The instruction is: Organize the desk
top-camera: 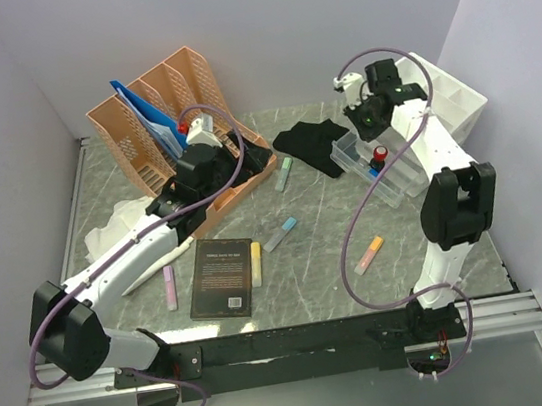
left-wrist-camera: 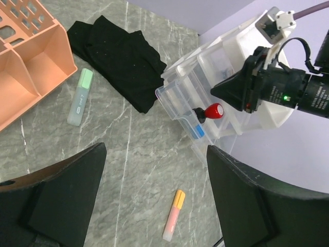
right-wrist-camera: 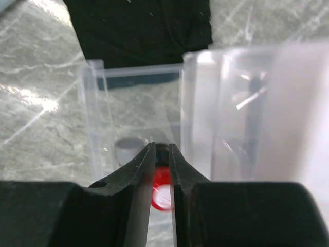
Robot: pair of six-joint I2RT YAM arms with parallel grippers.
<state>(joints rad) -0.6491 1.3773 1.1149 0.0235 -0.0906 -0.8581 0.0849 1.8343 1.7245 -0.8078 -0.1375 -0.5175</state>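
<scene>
The marble desk [top-camera: 328, 245] holds scattered stationery. My right gripper [top-camera: 369, 129] hangs over a clear drawer organiser [top-camera: 399, 177] at the back right. Its jaws are almost closed but empty, above a small red-capped item [top-camera: 378, 155] with a black stem that lies in the front compartment [right-wrist-camera: 128, 103]. The red cap [right-wrist-camera: 162, 188] shows in the narrow gap between the fingers, and also in the left wrist view [left-wrist-camera: 214, 110]. My left gripper [left-wrist-camera: 157, 149] is wide open and empty, raised beside the peach file organiser [top-camera: 150, 99].
On the desk lie a black cloth [top-camera: 315, 144], a green highlighter [top-camera: 285, 173], a blue one [top-camera: 280, 234], an orange one [left-wrist-camera: 174, 222], a pink one [top-camera: 170, 288], a yellow one [top-camera: 256, 264] and a black book [top-camera: 223, 276]. A white bin [top-camera: 453, 97] stands far right.
</scene>
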